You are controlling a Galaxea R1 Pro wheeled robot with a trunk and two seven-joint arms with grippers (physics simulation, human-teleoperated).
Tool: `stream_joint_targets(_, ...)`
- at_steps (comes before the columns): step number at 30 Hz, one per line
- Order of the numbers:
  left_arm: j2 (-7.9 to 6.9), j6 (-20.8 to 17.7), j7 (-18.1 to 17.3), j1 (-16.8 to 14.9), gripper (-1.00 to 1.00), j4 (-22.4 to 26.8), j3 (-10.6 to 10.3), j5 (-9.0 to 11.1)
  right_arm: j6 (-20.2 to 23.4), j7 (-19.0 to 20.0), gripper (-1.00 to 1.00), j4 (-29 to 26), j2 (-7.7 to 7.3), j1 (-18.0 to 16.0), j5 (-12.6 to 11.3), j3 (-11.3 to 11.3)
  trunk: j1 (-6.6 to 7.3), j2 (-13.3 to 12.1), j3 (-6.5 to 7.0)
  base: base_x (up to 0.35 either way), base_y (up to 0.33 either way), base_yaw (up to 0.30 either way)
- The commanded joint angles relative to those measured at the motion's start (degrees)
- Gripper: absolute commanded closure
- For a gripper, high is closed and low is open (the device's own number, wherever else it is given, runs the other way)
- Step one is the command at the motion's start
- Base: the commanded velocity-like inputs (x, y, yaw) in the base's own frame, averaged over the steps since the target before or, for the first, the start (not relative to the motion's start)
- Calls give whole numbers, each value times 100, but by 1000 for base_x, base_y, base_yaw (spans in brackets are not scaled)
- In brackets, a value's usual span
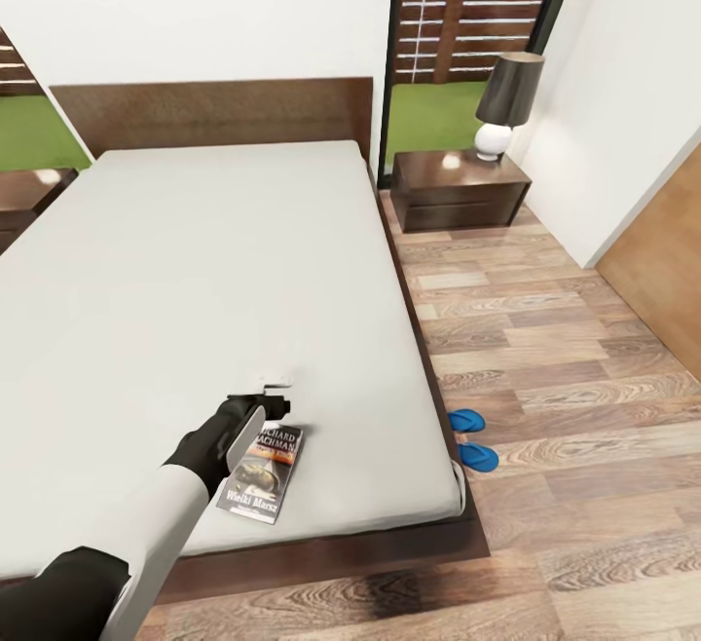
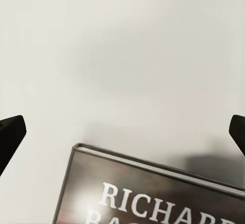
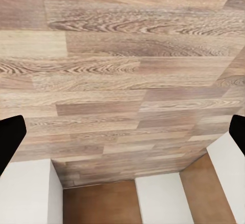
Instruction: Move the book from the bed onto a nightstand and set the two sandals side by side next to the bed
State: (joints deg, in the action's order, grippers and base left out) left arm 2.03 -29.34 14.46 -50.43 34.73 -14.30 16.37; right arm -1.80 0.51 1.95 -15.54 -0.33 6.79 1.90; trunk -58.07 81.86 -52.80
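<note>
Hovering open — left tool (image 1: 276,400) over book (image 1: 265,474).

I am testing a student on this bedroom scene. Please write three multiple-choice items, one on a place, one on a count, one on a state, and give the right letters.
1. Where does the book lie?
A. on the mattress near the foot of the bed
B. on the nightstand
C. on the floor

2. How many blue sandals show beside the bed?
A. one
B. two
C. three

3. How is the left gripper?
A. shut on the book
B. open above the book
C. holding a sandal

Key: 1 A, the book rests on the grey mattress; 2 B, a pair lies on the floor; 3 B, its fingertips stand wide apart.
</note>
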Motion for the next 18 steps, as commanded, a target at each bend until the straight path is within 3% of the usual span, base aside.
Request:
stream_joint_targets(1, -5, -16, 51, -2, -100, 7, -29, 60, -20, 5, -100, 10, -2, -3, 41, 15, 0, 2, -7, 0, 0, 0)
stream_joint_targets(18, -1, 178, 49, -2, -100, -15, -32, 54, -20, 6, -100, 7, -2, -2, 46, 17, 0, 2, -58, 0, 0, 0)
